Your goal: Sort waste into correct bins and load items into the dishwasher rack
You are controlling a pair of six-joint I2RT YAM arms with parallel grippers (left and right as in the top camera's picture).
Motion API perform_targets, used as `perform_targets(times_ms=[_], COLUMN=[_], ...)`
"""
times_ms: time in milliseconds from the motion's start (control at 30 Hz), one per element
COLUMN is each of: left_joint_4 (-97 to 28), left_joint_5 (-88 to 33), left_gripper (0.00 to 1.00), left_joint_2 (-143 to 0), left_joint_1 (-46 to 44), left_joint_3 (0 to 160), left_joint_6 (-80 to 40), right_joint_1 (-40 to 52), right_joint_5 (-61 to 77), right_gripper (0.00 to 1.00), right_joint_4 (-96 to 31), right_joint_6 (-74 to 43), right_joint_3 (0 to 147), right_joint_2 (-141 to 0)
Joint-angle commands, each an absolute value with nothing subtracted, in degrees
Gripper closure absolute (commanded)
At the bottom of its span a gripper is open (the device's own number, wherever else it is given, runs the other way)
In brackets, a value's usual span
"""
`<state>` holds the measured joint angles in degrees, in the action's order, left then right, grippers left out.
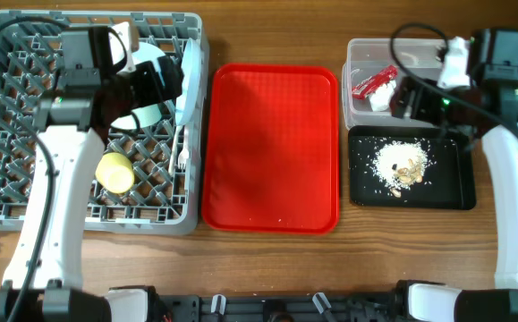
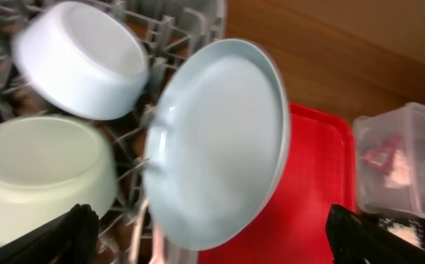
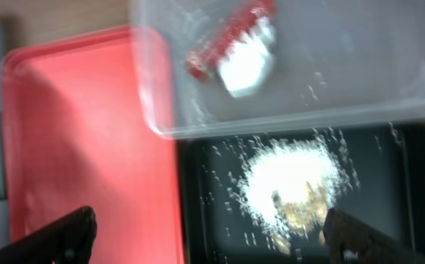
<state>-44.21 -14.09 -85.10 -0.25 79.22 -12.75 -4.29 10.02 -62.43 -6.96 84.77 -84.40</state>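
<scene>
The grey dishwasher rack (image 1: 8,206) holds a pale blue plate (image 1: 190,76) standing on edge, a pale blue bowl (image 2: 80,59), a light green bowl (image 2: 40,176), a yellow cup (image 1: 115,172) and a white fork (image 1: 183,154). My left gripper (image 1: 156,85) is open and empty above the rack, just short of the plate (image 2: 216,139). The clear tub (image 1: 366,54) holds the red wrapper (image 1: 375,82) and the white napkin (image 1: 384,97). The black tray (image 1: 451,192) holds the crumbs (image 1: 402,165). My right gripper (image 1: 403,97) is open and empty over both bins.
The red serving tray (image 1: 272,148) lies between the rack and the bins with nothing on it. It also shows in the left wrist view (image 2: 315,191) and the right wrist view (image 3: 87,132). Bare wood table runs along the front edge.
</scene>
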Motion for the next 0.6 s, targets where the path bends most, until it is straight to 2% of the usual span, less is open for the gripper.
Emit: perform_targets(times_ms=[0,133,300,400,500,567], left_joint_4=[-51.4,-61.3,-69.3,-68.6,-63.7,-58.8], left_joint_5=[-2.4,1.1,0.9,0.9,1.0,0.9], left_gripper=[0.0,0.0,0.0,0.0,0.0,0.0], left_joint_2=[-84.5,-84.7,-84.4,-81.0,-71.2,-61.9], left_joint_1=[0.0,0.0,-0.2,-1.8,-4.1,-5.4], left_joint_3=[79.9,79.9,79.8,77.0,69.5,62.5], left_joint_6=[-16.6,-22.9,-22.7,-20.4,-19.9,-19.8], right_joint_1=[2.1,4.8,4.8,4.8,4.8,4.8], right_joint_5=[13.3,12.3,6.8,6.8,6.8,6.8], right_gripper=[0.0,0.0,0.0,0.0,0.01,0.0], right_joint_4=[-55.9,-53.7,-61.8,-62.8,-58.1,-52.2], right_joint_6=[0.0,-0.6,-4.6,-4.5,-4.9,-5.1], right_joint_3=[85.1,85.1,85.0,82.8,74.8,65.4], right_joint_2=[-84.0,-84.4,-84.2,-81.1,-71.8,-60.6])
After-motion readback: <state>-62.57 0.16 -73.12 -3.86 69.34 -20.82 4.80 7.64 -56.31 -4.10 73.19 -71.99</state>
